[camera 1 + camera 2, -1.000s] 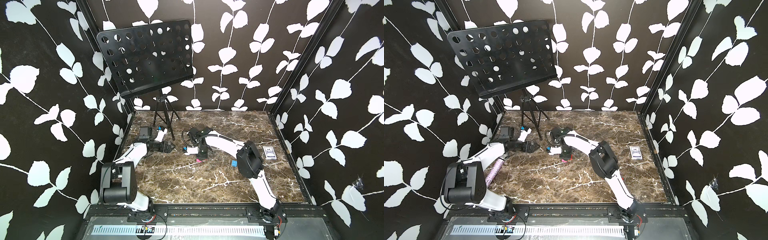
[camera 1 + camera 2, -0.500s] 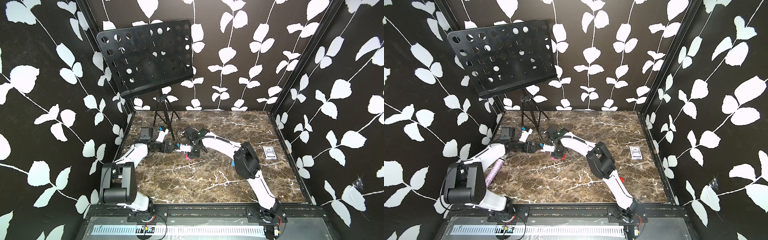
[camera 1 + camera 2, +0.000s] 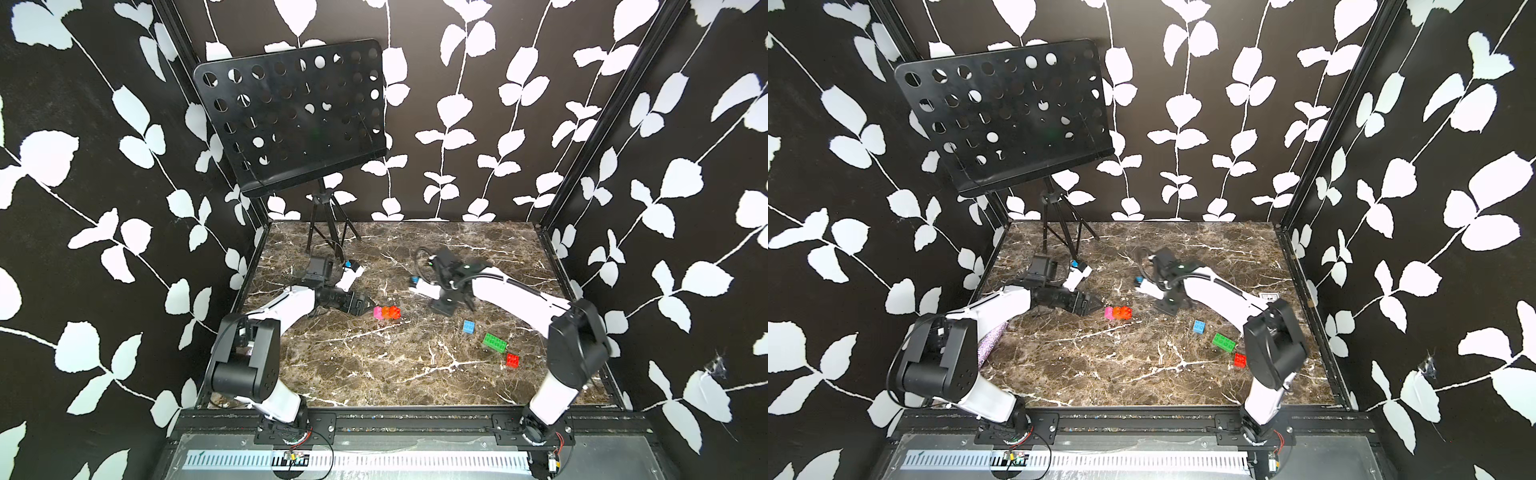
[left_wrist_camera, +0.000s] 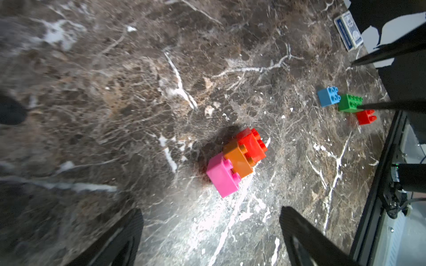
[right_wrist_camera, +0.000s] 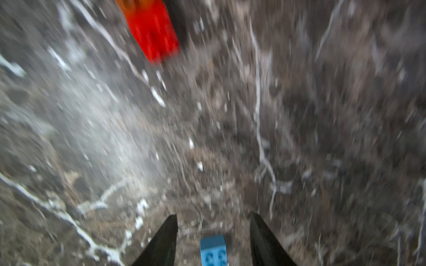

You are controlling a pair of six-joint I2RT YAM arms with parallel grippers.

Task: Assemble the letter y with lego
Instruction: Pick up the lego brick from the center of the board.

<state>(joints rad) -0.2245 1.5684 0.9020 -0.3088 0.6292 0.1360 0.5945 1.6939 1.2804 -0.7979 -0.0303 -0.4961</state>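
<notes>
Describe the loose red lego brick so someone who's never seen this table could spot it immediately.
On the marble table, look beside the right arm's black elbow, where three loose bricks lie in a diagonal line. The loose red brick ends that line, nearest the front edge, past the green brick and light blue brick. Unlike the stacked red brick, it is joined to nothing.

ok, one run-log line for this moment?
joined pink-orange-red plastic brick stem on marble table | loose: light blue brick, long green brick, red brick | left gripper open near stem | right gripper open, empty
</notes>
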